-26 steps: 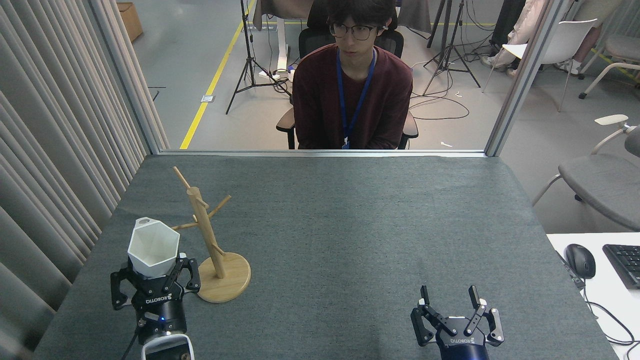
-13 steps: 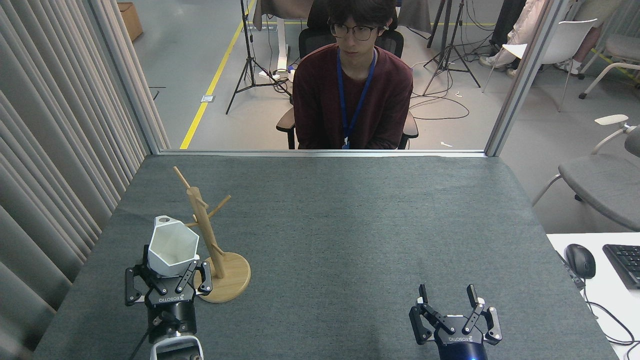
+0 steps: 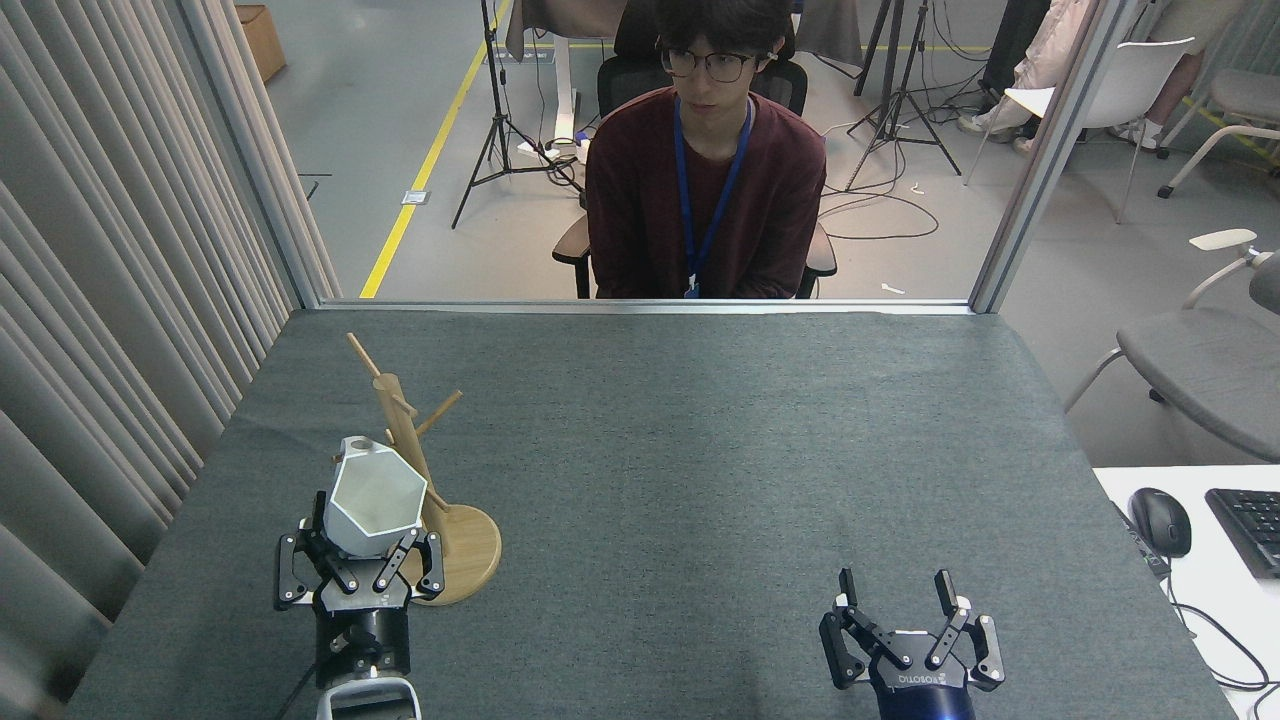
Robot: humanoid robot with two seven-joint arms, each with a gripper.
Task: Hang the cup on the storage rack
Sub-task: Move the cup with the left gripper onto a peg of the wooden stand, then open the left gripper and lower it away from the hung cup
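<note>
My left gripper (image 3: 362, 545) is shut on the lower body of the white faceted cup (image 3: 373, 497), which it holds upright with the hexagonal rim facing me and the tab handle with its hole at the far side, close to the post. The wooden storage rack (image 3: 405, 440) stands on its round base right behind and to the right of the cup; the cup covers part of the post and its lower left peg. My right gripper (image 3: 897, 590) sits low at the front right, open, with nothing between its fingers.
A person (image 3: 705, 180) sits on a chair beyond the table's far edge. A curtain (image 3: 100, 300) hangs along the left side. To the right, a white desk carries a mouse (image 3: 1160, 521) and a keyboard (image 3: 1248, 528). The grey table mat (image 3: 700, 450) stretches between the arms.
My left gripper carried the cup to the right and slightly forward, from left of the rack to directly in front of its post. The right gripper stayed put.
</note>
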